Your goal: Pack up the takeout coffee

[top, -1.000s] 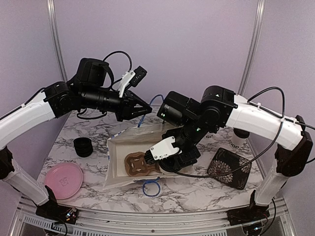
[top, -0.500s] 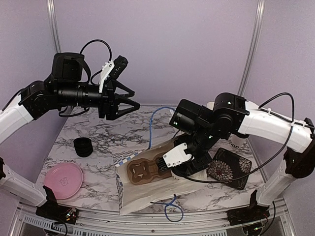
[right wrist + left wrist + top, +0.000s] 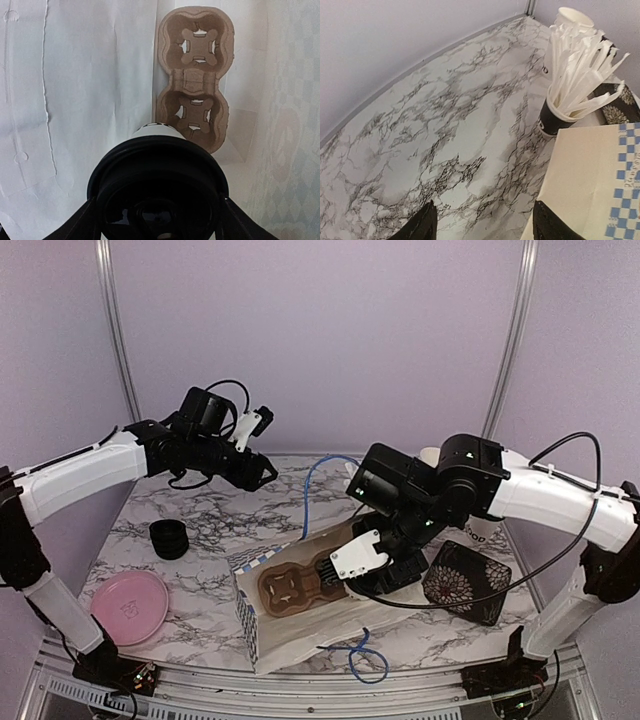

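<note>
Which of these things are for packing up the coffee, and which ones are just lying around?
For the job:
coffee cup, held in the right gripper
brown cup carrier
paper bag

Just lying about:
pink plate
stack of black rings
cup of straws
black patterned tray

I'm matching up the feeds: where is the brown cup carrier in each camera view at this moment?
Top external: the cup carrier sits lower centre, inside the paper bag.
Left wrist: not in it; only the paper bag's checked corner shows at lower right.
Right wrist: upper centre, just beyond the lidded cup.
Shared landmark: the paper bag, visible in all three.
</note>
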Controlling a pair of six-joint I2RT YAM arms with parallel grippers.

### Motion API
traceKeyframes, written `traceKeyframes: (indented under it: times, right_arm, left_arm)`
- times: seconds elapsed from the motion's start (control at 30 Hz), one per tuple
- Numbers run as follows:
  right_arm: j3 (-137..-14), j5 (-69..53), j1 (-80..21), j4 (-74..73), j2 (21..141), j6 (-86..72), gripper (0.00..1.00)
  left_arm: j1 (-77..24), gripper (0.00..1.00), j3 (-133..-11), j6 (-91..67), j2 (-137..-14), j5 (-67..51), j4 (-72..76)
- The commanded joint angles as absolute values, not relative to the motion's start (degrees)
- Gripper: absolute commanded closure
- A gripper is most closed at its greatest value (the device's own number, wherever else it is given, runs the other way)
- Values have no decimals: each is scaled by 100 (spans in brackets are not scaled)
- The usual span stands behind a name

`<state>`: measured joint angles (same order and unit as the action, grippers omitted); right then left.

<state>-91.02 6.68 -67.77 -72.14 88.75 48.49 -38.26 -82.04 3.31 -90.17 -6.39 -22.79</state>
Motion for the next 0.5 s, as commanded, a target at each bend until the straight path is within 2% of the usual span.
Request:
traceKeyframes:
  times: [0.0,0.2,0.47]
  right_arm:
    - [-8981,768,-6813,-6779,8710,4840,50]
    - [-8890,923,-6842,-6504,8682,4739,50]
    - [-7901,1603,-6899,-5205,8107,4856,50]
  left_arm:
    - [-3779,34,-8122,-141,-9510,-492,-2202]
    - [-3774,35,-8080,-290,-9843,-991,-2198]
    - [-3809,38,-8015,-290,-10182,-1736,-2191]
